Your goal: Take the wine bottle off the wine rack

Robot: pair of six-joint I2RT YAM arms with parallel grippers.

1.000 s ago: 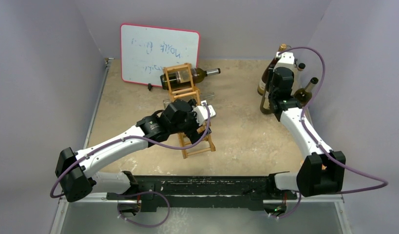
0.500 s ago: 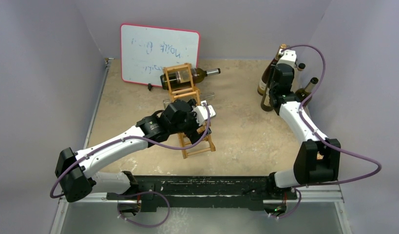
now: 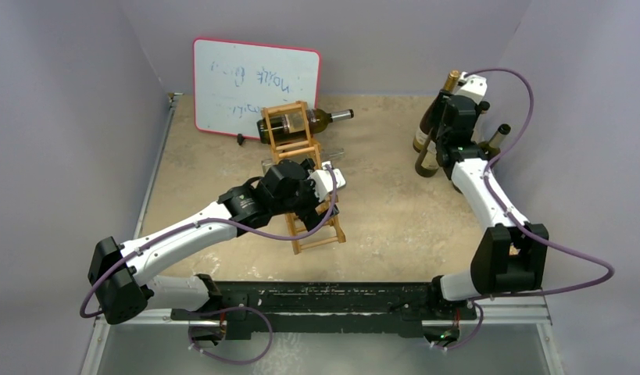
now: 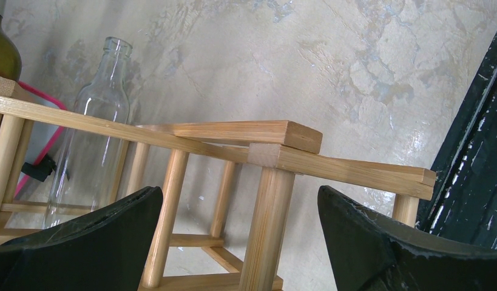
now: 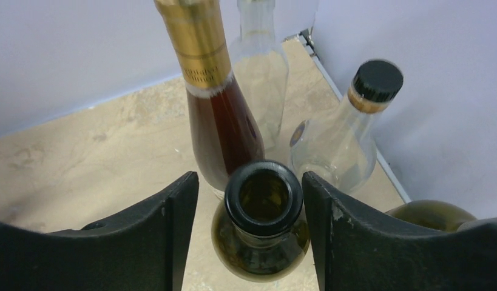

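The wine rack (image 3: 315,226), a tan wooden ladder frame, lies along the middle of the table. A dark wine bottle (image 3: 320,121) lies across its far end, and a clear bottle (image 3: 332,155) lies across its middle. My left gripper (image 3: 320,187) hovers over the rack, wide open, with a rack post (image 4: 267,230) between its fingers and touching neither. The clear bottle (image 4: 94,139) shows behind the slats. At the far right, my right gripper (image 5: 249,182) stands open around the mouth of an upright dark green bottle (image 5: 261,242), with a gap on the left side.
A red-edged whiteboard (image 3: 246,78) leans at the back. Beside the green bottle stand a brown bottle with gold foil (image 5: 215,109), a clear capped bottle (image 5: 343,139), another clear bottle (image 5: 261,66) and a green one (image 5: 428,212). A black rail (image 3: 340,301) runs along the near edge.
My right gripper has opened off the dark green bottle's neck. That bottle went from tilted to upright at the right. The left arm has stayed still.
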